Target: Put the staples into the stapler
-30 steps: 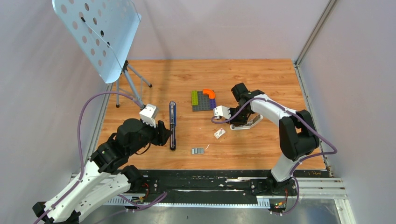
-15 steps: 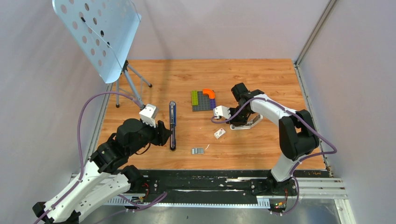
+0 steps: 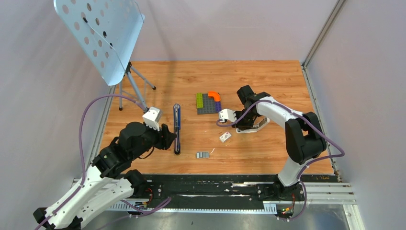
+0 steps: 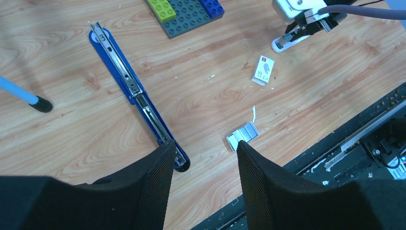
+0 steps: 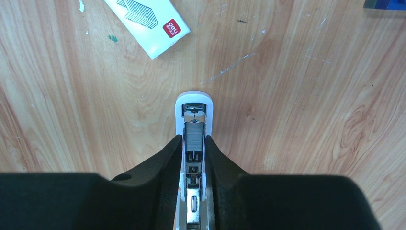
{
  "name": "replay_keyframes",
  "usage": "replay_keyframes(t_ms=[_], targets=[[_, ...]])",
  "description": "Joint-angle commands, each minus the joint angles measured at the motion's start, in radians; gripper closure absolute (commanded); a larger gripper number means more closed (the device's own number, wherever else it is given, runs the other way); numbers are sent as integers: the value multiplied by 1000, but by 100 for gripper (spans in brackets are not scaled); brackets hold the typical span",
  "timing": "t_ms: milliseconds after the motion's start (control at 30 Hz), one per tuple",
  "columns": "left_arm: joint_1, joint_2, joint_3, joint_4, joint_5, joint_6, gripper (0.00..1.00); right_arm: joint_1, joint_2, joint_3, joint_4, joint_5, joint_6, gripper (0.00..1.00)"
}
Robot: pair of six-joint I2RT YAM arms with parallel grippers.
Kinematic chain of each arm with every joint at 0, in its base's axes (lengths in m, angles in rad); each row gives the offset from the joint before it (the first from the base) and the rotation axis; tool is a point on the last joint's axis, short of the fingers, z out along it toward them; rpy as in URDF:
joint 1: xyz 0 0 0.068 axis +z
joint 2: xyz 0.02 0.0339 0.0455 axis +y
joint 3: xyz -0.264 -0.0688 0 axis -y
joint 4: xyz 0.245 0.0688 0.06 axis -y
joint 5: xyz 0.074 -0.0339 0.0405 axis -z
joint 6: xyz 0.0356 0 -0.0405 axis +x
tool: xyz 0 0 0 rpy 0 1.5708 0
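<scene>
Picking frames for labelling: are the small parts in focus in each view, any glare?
Left wrist view: grey ridged staple strip and slim blue stapler sharp; left gripper fingers dark, little detail. Right wrist view: white rounded stapler crisp in right gripper, no glare. Top view: even light, strip tiny.

A high camera looks down over the whole wooden worktop (image 3: 268, 81); both close wrist views share the small white printed cardboard box (image 4: 264, 69).

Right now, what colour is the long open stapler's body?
The stapler is blue, silver inside; left wrist view.
</scene>
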Motion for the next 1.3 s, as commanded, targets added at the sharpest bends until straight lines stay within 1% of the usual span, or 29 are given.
replay_keyframes(t_ms=[0,133,200,267,333,367,400,500,600,633,700,800,833,900,967,1033,1100,1133,1200,1233,1267], targets=[[5,-8,-4,3,-4,15,46,12,-5,29,-42,-41,-22,73],[5,-9,-5,2,-7,17,46,5,-50,55,-39,-95,11,73],[6,-6,-5,6,-9,16,46,-2,-75,70,-24,-114,69,73],[5,-1,-5,12,-11,14,46,-9,-105,77,15,-120,180,73],[5,10,-1,18,-10,13,46,-11,-142,83,80,-66,340,78],[5,18,3,23,-10,15,46,-11,-167,91,126,-26,454,78],[5,28,5,27,-8,17,47,-13,-191,92,141,-15,532,78],[4,64,16,57,30,22,47,-14,-281,48,215,12,691,75],[4,131,37,111,91,16,47,-13,-396,-45,349,164,832,73],[4,157,48,126,107,12,47,-15,-438,-83,395,191,878,72],[3,208,67,165,153,9,47,-15,-517,-131,433,256,986,71],[-5,285,73,249,183,-12,47,-14,-597,-167,455,308,1159,64],[-12,318,79,274,189,-20,47,-14,-609,-175,453,321,1197,59],[-47,390,104,325,180,-33,47,-15,-622,-196,444,407,1316,44],[-84,470,131,376,165,-47,47,-20,-619,-185,374,440,1345,29],[-121,549,151,434,133,-53,48,-31,-616,-186,325,529,1381,25],[-140,630,170,490,119,-61,48,-66,-618,-202,305,559,1414,10],[-141,672,180,520,121,-70,48,-88,-617,-209,298,549,1427,6],[-145,751,192,588,123,-89,50,-136,-611,-220,287,507,1445,5],[-146,793,192,644,127,-100,50,-165,-605,-223,280,484,1460,6],[-146,833,190,699,130,-108,50,-199,-596,-224,273,454,1473,14]])
